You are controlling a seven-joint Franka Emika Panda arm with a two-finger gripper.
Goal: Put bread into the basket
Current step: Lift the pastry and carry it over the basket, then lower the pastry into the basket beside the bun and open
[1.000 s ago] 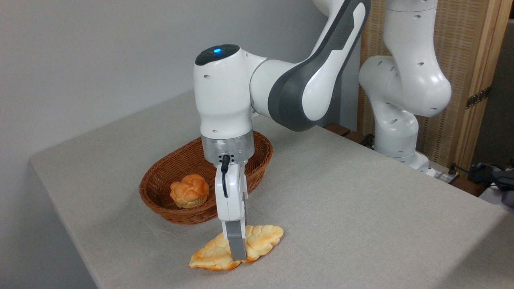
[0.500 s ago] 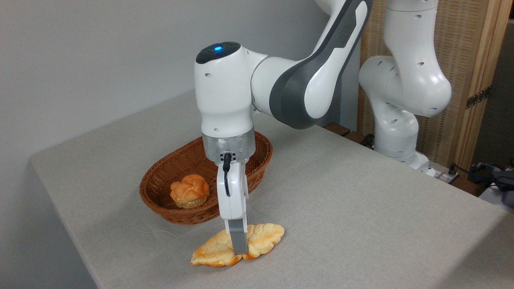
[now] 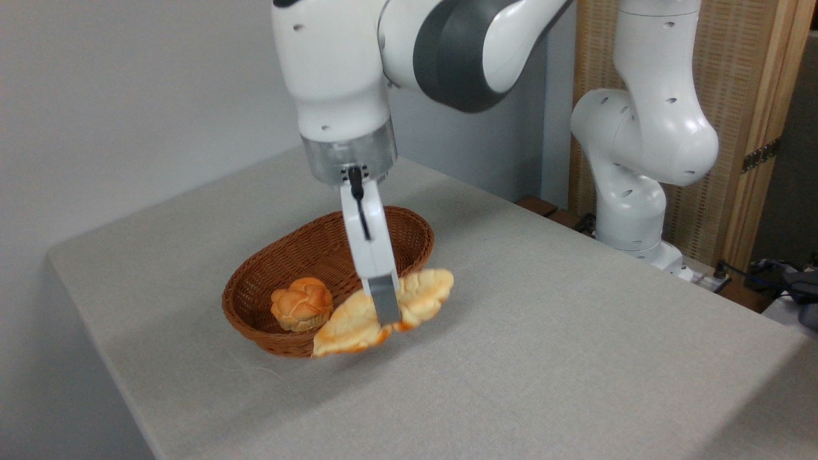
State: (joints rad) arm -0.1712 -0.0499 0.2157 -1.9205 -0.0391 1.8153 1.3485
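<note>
A robot arm's hand [image 3: 385, 312] grips a long, flat braided loaf of bread [image 3: 383, 312] across its middle and holds it in the air above the grey table [image 3: 543, 332], clear of the surface, with a soft shadow under it. The loaf's long axis runs from lower left to upper right in the picture, one pointed end dipping toward the near rim of the basket [image 3: 326, 255] and the other raised to the right, so the loaf hangs tilted rather than level. Its pale cream face, edged in golden orange, turns toward the camera. The near finger [image 3: 384, 304] of the hand crosses the front of the loaf; the far finger is hidden behind it. The loaf overlaps the basket's right front rim in the picture. The oval brown wicker basket sits on the table just left of the loaf and holds a small round knotted bun [image 3: 301, 303] near its left end, the rest of its floor bare.
</note>
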